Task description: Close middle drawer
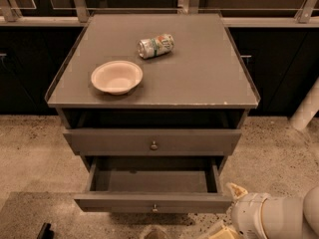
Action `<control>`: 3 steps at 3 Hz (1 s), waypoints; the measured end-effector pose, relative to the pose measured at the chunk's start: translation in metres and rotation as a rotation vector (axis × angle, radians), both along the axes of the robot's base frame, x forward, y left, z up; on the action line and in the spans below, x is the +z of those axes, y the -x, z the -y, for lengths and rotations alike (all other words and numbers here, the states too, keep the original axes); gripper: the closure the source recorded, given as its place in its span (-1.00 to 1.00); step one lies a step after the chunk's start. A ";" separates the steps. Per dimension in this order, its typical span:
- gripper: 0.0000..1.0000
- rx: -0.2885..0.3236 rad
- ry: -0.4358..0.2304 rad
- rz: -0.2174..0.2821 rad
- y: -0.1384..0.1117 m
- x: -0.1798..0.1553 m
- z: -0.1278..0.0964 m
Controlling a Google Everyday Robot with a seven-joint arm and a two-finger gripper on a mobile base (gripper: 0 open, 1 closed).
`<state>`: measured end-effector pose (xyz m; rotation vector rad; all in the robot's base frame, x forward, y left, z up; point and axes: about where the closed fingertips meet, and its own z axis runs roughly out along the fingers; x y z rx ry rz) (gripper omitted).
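The middle drawer (152,201) is pulled far out at the bottom of the grey-brown cabinet. Its shallow box is empty and its flat front carries a tiny round knob (155,208). My gripper (228,211) is at the bottom right, just off the right end of that drawer front. Its two tan fingers are spread open and hold nothing; one fingertip (236,189) sits close beside the front's right corner. The white arm (271,218) runs off the lower right edge.
The drawer above (152,141) stands slightly out, with a larger knob (153,145). On the cabinet top (209,78) are a white bowl (116,76) and a can lying on its side (156,45). Speckled floor surrounds the cabinet; dark cabinets and a rail stand behind.
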<state>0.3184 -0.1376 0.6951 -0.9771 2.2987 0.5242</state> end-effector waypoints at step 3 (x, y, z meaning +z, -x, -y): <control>0.32 -0.031 -0.022 -0.006 -0.007 -0.013 0.009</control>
